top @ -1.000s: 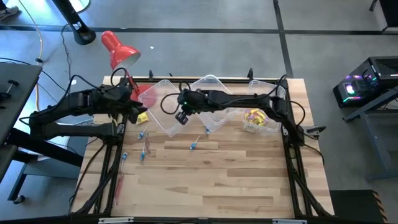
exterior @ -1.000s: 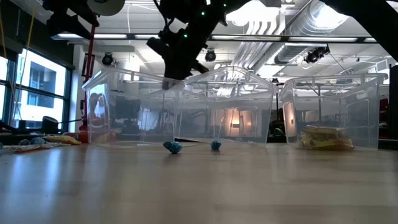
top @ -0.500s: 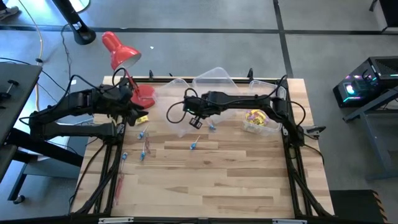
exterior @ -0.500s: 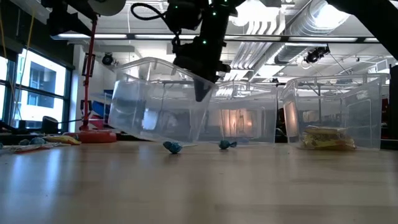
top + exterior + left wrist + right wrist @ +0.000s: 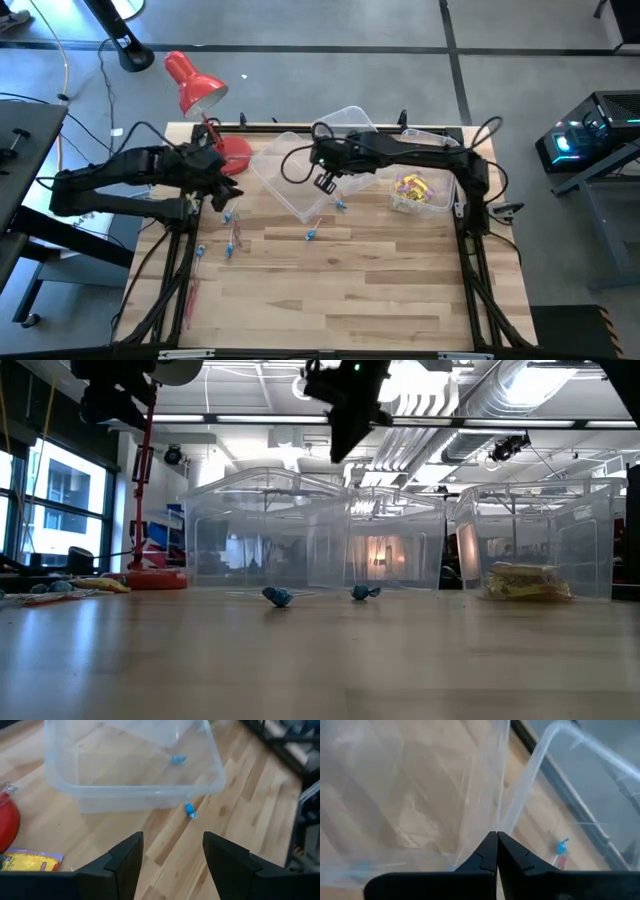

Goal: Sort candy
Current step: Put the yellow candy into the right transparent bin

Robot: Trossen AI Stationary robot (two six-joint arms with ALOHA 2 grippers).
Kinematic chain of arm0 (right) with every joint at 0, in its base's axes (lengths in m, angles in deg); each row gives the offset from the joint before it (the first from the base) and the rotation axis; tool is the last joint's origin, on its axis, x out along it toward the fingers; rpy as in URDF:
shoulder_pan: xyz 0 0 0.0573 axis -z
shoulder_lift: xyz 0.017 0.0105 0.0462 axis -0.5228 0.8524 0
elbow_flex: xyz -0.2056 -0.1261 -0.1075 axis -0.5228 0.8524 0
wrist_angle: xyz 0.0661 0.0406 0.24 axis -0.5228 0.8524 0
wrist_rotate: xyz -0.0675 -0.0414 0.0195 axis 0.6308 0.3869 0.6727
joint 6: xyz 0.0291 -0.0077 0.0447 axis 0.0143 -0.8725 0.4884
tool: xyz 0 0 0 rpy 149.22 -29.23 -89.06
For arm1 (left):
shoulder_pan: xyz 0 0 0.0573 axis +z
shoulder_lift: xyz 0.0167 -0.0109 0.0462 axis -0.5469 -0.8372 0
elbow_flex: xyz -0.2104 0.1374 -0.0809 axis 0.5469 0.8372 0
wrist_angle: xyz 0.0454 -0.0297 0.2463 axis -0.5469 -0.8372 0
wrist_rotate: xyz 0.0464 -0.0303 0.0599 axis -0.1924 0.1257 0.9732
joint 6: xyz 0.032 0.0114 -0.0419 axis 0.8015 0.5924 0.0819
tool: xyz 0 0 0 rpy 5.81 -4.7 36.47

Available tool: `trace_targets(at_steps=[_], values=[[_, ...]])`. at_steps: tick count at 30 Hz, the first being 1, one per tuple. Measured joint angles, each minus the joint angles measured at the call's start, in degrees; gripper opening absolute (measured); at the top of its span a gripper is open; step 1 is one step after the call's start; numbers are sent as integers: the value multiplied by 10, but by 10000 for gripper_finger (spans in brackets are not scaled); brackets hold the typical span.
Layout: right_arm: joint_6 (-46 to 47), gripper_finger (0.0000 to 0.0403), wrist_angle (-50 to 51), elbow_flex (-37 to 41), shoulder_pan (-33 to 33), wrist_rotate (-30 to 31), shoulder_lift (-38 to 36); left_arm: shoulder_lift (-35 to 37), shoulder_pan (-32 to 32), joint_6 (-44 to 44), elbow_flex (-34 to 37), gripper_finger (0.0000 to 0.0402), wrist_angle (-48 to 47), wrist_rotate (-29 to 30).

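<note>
your right gripper (image 5: 323, 183) hangs pinched shut and empty at upper centre, over the clear plastic bins (image 5: 290, 172); the left gripper (image 5: 217, 196) waits half open at left. drop onto the blue-wrapped candy on sticks (image 5: 341, 206) just below, open first, and grip the stick clear of the bin wall.

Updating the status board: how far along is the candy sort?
Done: yellow packets sit in the right-hand clear bin. In hand: nothing; the right gripper is shut and empty above the left bin, and the left gripper is open near the lamp base. Left: blue pieces loose on the table, red sticks and more blue ones on its left side.
</note>
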Motion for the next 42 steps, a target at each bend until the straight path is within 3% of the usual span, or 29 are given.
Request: trace_targets(at_steps=[3,7,11,14,24,36,42], values=[[4,0,-2,0,-2,14,-31,-29,-11,19,0,200,-23,6],[14,0,2,0,-2,25,-70,-74,-12,3,0,200,-122,58],[16,0,3,0,4,35,-95,-131,14,-24,0,200,-252,94],[15,0,1,0,10,42,-102,-180,48,21,0,200,-291,99],[8,0,-4,0,19,26,-99,-289,158,232,3,200,-214,107],[14,0,6,0,19,14,-99,-240,243,359,109,200,-105,74],[19,0,5,0,19,13,-99,-243,270,383,110,200,-66,69]])
